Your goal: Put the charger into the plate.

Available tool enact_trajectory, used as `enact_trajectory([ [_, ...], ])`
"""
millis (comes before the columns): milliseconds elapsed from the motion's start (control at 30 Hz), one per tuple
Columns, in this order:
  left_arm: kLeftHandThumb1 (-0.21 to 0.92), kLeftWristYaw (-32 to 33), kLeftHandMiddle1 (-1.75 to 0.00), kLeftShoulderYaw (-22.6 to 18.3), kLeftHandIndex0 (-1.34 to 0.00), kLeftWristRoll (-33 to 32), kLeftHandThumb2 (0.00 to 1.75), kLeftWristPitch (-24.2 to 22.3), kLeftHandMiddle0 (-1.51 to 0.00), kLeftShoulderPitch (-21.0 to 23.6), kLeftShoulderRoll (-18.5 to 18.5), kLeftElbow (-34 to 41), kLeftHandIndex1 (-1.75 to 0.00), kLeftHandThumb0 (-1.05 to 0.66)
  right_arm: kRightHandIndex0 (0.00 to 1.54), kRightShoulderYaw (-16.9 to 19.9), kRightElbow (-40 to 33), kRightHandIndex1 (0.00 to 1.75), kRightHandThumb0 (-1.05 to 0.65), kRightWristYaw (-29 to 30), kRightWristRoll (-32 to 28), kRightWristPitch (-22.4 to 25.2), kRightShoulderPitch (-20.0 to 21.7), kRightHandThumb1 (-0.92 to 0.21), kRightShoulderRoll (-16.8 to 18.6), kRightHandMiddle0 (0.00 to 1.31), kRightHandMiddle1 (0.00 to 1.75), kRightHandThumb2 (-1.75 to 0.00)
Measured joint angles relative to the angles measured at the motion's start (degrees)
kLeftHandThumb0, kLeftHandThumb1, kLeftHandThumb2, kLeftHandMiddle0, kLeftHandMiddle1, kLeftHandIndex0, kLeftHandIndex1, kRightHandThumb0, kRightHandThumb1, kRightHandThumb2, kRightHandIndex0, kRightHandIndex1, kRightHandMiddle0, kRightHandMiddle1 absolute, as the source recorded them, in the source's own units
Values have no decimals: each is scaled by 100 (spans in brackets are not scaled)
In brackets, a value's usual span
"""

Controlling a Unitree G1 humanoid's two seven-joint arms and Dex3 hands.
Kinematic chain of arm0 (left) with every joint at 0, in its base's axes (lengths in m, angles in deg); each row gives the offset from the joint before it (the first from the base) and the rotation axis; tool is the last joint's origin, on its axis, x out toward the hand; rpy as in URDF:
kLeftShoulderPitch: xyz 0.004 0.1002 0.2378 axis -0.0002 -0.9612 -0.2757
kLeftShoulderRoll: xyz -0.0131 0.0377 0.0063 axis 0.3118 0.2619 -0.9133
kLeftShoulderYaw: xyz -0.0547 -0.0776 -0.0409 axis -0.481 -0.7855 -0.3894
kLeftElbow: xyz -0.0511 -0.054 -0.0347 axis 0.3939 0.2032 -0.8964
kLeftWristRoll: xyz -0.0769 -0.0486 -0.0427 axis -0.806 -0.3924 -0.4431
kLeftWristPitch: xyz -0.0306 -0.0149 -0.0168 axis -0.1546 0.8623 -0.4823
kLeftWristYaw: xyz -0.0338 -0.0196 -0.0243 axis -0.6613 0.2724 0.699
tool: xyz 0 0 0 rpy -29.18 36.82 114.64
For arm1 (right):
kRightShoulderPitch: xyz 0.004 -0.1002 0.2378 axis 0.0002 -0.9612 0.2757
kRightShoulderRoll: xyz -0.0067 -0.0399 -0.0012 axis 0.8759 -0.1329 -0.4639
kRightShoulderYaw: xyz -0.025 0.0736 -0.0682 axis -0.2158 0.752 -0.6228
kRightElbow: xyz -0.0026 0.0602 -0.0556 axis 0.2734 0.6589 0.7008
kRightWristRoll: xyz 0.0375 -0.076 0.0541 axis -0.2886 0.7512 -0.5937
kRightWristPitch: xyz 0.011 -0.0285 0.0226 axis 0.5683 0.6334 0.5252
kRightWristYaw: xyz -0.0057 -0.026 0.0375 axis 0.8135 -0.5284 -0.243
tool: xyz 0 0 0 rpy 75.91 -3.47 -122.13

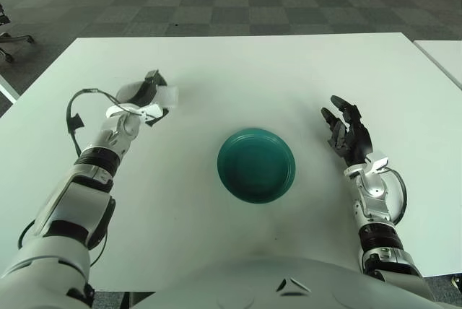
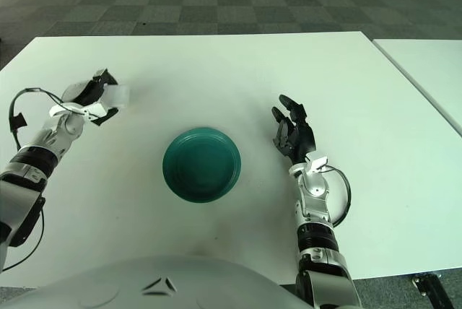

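While the left hand (image 1: 144, 99) is gripping the white charger (image 1: 168, 97) between curled fingers, well off to the left of the teal plate (image 1: 256, 164), the carry is only just getting going. Pickup looks done; the move across the white table (image 1: 238, 63) and the drop are both waiting. Over on the plate's right side, the right hand (image 1: 348, 136) is idling, fingers spread, holding nothing.

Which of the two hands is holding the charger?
The left hand, left of the green plate, grips the white charger; the right hand holds nothing.
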Motion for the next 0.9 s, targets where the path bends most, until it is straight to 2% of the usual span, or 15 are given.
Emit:
enact_trajectory([
  [200,27,10,-175,-136,-65,244,137,-208,-121,-319,-25,1421,-175,-49,34,-9,-2,1,-85,1,14,8,17,-92,-6,0,60,-92],
  [600,26,-109,-175,-137,-66,930,139,-552,-123,-1333,-313,4252,-175,-50,35,-16,72,1,-85,25,45,37,18,-92,16,0,61,-93],
  [767,22,-496,-175,-126,-68,1073,143,-593,-124,-1774,-479,5415,-175,-51,37,-13,115,2,-85,67,49,93,-1,-92,21,0,63,-92],
  [900,22,-911,-175,5,-69,919,143,-515,-125,-2016,-628,5837,-175,-51,39,-8,176,2,-86,98,50,77,-3,-92,21,0,65,-92],
])
